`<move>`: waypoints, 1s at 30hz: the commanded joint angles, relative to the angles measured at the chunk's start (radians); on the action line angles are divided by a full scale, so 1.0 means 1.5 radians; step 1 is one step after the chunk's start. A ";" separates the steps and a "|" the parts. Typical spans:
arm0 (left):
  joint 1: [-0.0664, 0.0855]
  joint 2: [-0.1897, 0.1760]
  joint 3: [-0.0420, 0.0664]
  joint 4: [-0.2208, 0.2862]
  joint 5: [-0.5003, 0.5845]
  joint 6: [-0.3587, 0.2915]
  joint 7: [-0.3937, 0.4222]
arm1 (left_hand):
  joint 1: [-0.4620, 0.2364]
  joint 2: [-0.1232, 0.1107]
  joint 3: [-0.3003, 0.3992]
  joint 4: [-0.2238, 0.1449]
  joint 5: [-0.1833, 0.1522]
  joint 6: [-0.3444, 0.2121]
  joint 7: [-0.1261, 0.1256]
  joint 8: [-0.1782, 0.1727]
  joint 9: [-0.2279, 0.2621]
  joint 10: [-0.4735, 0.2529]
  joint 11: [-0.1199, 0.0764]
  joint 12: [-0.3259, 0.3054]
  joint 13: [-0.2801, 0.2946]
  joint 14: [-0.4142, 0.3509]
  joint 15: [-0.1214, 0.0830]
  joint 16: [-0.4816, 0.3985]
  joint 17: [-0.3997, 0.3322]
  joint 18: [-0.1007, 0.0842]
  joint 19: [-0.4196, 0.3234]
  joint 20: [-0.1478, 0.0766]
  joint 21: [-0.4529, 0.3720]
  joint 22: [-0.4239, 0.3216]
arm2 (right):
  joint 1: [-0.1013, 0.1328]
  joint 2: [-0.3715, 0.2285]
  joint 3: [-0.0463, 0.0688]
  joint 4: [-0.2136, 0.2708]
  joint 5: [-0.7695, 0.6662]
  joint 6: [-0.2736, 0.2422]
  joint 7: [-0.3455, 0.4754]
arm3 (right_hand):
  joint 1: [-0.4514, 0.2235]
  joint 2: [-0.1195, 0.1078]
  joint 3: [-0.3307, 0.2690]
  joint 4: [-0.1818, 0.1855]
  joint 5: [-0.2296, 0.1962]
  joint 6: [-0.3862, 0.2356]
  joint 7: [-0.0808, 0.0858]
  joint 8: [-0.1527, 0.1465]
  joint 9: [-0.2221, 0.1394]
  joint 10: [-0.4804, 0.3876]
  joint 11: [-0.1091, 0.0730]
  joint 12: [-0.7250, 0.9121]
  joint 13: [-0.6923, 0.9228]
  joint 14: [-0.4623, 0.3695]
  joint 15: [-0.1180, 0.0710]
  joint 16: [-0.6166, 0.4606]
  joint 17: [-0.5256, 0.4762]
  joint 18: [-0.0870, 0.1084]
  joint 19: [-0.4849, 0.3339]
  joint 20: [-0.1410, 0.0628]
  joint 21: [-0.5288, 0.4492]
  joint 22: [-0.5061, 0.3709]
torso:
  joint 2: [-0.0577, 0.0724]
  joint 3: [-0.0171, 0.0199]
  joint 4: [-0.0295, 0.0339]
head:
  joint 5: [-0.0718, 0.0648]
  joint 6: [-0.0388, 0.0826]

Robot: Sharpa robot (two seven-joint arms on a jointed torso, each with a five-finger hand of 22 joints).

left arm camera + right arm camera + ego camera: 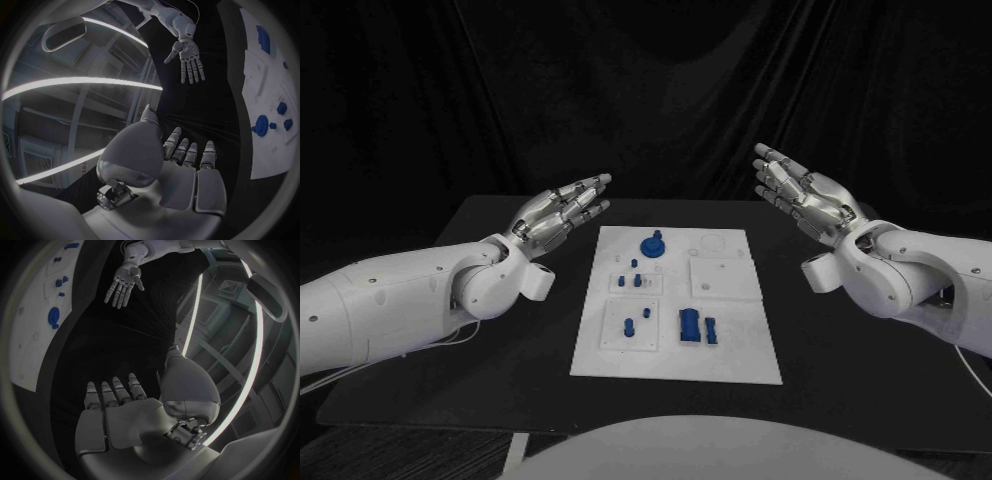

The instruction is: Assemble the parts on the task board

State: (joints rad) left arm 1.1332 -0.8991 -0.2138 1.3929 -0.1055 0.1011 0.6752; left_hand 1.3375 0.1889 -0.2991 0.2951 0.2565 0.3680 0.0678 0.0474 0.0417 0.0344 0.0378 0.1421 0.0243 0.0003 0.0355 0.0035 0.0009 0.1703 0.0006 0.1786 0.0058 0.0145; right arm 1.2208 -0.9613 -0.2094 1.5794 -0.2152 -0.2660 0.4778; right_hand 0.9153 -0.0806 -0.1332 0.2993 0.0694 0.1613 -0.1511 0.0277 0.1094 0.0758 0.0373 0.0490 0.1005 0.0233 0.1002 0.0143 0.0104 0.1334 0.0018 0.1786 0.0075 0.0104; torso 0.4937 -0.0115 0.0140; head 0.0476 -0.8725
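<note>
The white task board (733, 345) lies in the middle of the black table. Blue parts stand or lie on it: a round knobbed piece (652, 243) at the far end, small pegs (633, 279) below it, a block (691, 326) and a narrow piece (713, 331) near the front. My left hand (561, 215) hovers left of the board, fingers stretched out and apart, holding nothing. My right hand (800, 193) hovers right of the board's far end, also flat and empty. The left wrist view shows my left hand (184, 175), the board (275, 95) and the right hand (187, 60); the right wrist view shows my right hand (119, 415) and the left hand (124, 282).
The black table (473, 380) extends around the board, with bare surface on both sides and in front. A black curtain hangs behind it.
</note>
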 commanded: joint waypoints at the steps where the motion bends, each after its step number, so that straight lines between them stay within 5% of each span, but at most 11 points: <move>1: 0.002 0.006 0.001 -0.003 0.004 -0.012 0.080 | -0.007 0.002 -0.003 -0.002 -0.001 -0.003 -0.001 -0.004 -0.001 -0.001 -0.004 -0.002 -0.001 0.000 -0.007 -0.002 -0.001 0.005 0.000 -0.004 -0.002 -0.001 | -0.009 0.002 0.001 -0.007 0.058 0.066 0.074 | 0.009 0.006 0.003 -0.001 0.001 -0.005 0.000 -0.002 -0.008 -0.005 0.004 0.006 -0.004 -0.004 0.003 -0.001 0.000 0.010 0.000 0.004 -0.004 0.000 | -0.007 0.0052 -0.0077 | 0.003 0.000; 2: 0.002 0.007 0.001 -0.004 0.004 -0.011 0.080 | -0.007 0.002 -0.003 -0.002 -0.001 -0.003 -0.001 -0.004 -0.001 -0.001 -0.004 -0.002 -0.001 0.000 -0.007 -0.002 -0.001 0.005 0.000 -0.004 -0.002 -0.001 | -0.010 0.003 0.001 -0.008 0.059 0.068 0.075 | 0.008 0.007 0.003 -0.001 0.001 -0.004 0.002 -0.002 -0.009 -0.005 0.008 0.008 -0.004 -0.004 0.002 -0.001 0.000 0.011 0.000 0.004 -0.004 0.000 | -0.007 0.0058 -0.0089 | 0.003 0.000; 3: 0.000 0.003 0.000 -0.003 0.000 -0.003 0.000 | -0.267 -0.038 0.060 -0.059 -0.051 -0.074 -0.045 -0.032 -0.028 -0.023 -0.025 -0.028 -0.016 0.000 -0.024 -0.002 -0.001 -0.034 0.000 -0.036 -0.004 -0.010 | -0.006 0.002 0.000 -0.004 0.015 0.015 0.019 | -0.178 0.054 0.027 -0.060 -0.046 -0.033 0.030 -0.018 -0.073 -0.051 -0.025 -0.033 -0.067 -0.016 -0.019 -0.010 -0.007 -0.027 -0.001 -0.036 -0.005 -0.007 | -0.003 0.0022 -0.0027 | 0.001 0.000; 6: -0.001 0.004 0.002 -0.001 0.001 -0.010 -0.001 | -0.318 -0.043 0.070 -0.069 -0.061 -0.088 -0.045 -0.032 -0.028 -0.023 -0.025 -0.034 -0.016 0.000 -0.024 -0.002 -0.001 -0.034 0.000 -0.043 -0.004 -0.010 | -0.008 0.005 0.003 -0.005 0.018 0.007 0.019 | -0.348 0.054 0.089 -0.117 -0.046 -0.108 0.101 -0.018 -0.073 -0.051 -0.025 -0.033 -0.067 -0.016 -0.067 -0.010 -0.007 -0.089 -0.001 -0.070 -0.005 -0.007 | -0.002 0.0023 -0.0028 | 0.001 0.004; 7: -0.001 0.005 0.004 0.001 0.002 -0.019 -0.003 | -0.356 -0.049 0.078 -0.077 -0.068 -0.098 -0.045 -0.032 -0.028 -0.023 -0.025 -0.038 -0.016 0.000 -0.024 -0.002 -0.001 -0.035 0.000 -0.048 -0.004 -0.010 | -0.011 0.008 0.007 -0.005 0.021 -0.001 0.019 | -0.416 0.054 0.089 -0.139 -0.046 -0.108 0.101 -0.018 -0.073 -0.051 -0.025 -0.033 -0.067 -0.016 -0.067 -0.010 -0.007 -0.089 -0.001 -0.119 -0.005 -0.007 | -0.001 0.0024 -0.0030 | 0.000 0.008; 15: -0.011 0.019 0.029 0.022 0.015 -0.122 -0.021 | -0.503 -0.070 0.111 -0.110 -0.096 -0.138 -0.045 -0.032 -0.028 -0.023 -0.025 -0.095 -0.016 0.000 -0.024 -0.002 -0.001 -0.053 0.000 -0.066 -0.004 -0.010 | -0.042 0.042 0.048 -0.005 0.059 -0.104 0.022 | -0.610 0.054 0.089 -0.200 -0.046 -0.108 0.101 -0.018 -0.073 -0.051 -0.025 -0.033 -0.067 -0.016 -0.067 -0.010 -0.007 -0.089 -0.001 -0.119 -0.005 -0.007 | 0.009 0.0040 -0.0049 | -0.010 0.060; 19: -0.019 0.029 0.049 0.039 0.024 -0.201 -0.035 | -0.561 -0.078 0.124 -0.124 -0.107 -0.155 -0.045 -0.032 -0.028 -0.023 -0.025 -0.095 -0.016 0.000 -0.024 -0.002 -0.001 -0.060 0.000 -0.119 -0.004 -0.010 | -0.067 0.069 0.079 -0.005 0.088 -0.183 0.024 | -0.610 0.054 0.089 -0.200 -0.046 -0.108 0.101 -0.018 -0.073 -0.051 -0.025 -0.033 -0.067 -0.016 -0.067 -0.010 -0.007 -0.089 -0.001 -0.119 -0.005 -0.007 | 0.017 0.0052 -0.0063 | -0.017 0.099; 20: -0.022 0.034 0.057 0.045 0.028 -0.233 -0.041 | -0.578 -0.126 0.128 -0.127 -0.111 -0.159 -0.045 -0.032 -0.028 -0.023 -0.025 -0.095 -0.016 0.000 -0.024 -0.002 -0.001 -0.060 0.000 -0.119 -0.004 -0.010 | -0.076 0.079 0.090 -0.006 0.098 -0.212 0.025 | -0.610 0.054 0.089 -0.200 -0.046 -0.108 0.101 -0.018 -0.073 -0.051 -0.025 -0.033 -0.067 -0.016 -0.067 -0.010 -0.007 -0.089 -0.001 -0.119 -0.005 -0.007 | 0.020 0.0056 -0.0069 | -0.020 0.114; 22: -0.026 0.039 0.067 0.054 0.033 -0.274 -0.048 | -0.602 -0.126 0.134 -0.133 -0.115 -0.166 -0.045 -0.032 -0.028 -0.023 -0.025 -0.095 -0.016 0.000 -0.024 -0.002 -0.001 -0.064 0.000 -0.119 -0.004 -0.010 | -0.086 0.090 0.104 -0.006 0.110 -0.245 0.026 | -0.610 0.054 0.089 -0.200 -0.046 -0.108 0.101 -0.018 -0.073 -0.051 -0.025 -0.033 -0.067 -0.016 -0.067 -0.010 -0.007 -0.089 -0.001 -0.119 -0.005 -0.007 | 0.024 0.0062 -0.0075 | -0.023 0.132; 23: -0.028 0.042 0.072 0.058 0.036 -0.295 -0.052 | -0.614 -0.126 0.136 -0.135 -0.118 -0.169 -0.045 -0.032 -0.028 -0.023 -0.025 -0.095 -0.016 0.000 -0.024 -0.002 -0.001 -0.114 0.000 -0.119 -0.004 -0.010 | -0.090 0.095 0.109 -0.006 0.116 -0.260 0.026 | -0.610 0.054 0.089 -0.200 -0.046 -0.108 0.101 -0.018 -0.073 -0.051 -0.025 -0.033 -0.067 -0.016 -0.067 -0.010 -0.007 -0.089 -0.001 -0.119 -0.005 -0.007 | 0.025 0.0064 -0.0078 | -0.024 0.139; 30: -0.042 0.061 0.108 0.089 0.053 -0.441 -0.078 | -0.681 -0.126 0.151 -0.150 -0.171 -0.186 -0.045 -0.032 -0.028 -0.023 -0.025 -0.095 -0.016 0.000 -0.024 -0.002 -0.001 -0.114 0.000 -0.119 -0.004 -0.010 | -0.111 0.118 0.136 -0.006 0.140 -0.327 0.028 | -0.610 0.054 0.089 -0.200 -0.046 -0.108 0.101 -0.018 -0.073 -0.051 -0.025 -0.033 -0.067 -0.016 -0.067 -0.010 -0.007 -0.089 -0.001 -0.119 -0.005 -0.007 | 0.032 0.0075 -0.0091 | -0.031 0.176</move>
State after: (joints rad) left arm 1.0736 -0.8129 -0.0559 1.5152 -0.0607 -0.3686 0.5902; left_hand 0.4285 0.0188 -0.0972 0.0933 0.0553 0.1213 -0.0006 0.0048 0.0017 0.0037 0.0073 0.0093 0.0011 0.0004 0.0069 0.0036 0.0013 0.0443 0.0006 0.0179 0.0058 0.0016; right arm 1.0586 -0.7868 -0.0083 1.5707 -0.0523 -0.6373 0.5130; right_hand 0.0062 -0.0012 -0.0010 0.0039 0.0035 0.0036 -0.0003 0.0035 0.0010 0.0045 0.0012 0.0037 0.0010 0.0001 0.0051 0.0036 0.0010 0.0071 0.0003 0.0052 0.0035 0.0011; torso 0.5348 -0.0014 0.0016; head 0.0039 -0.6242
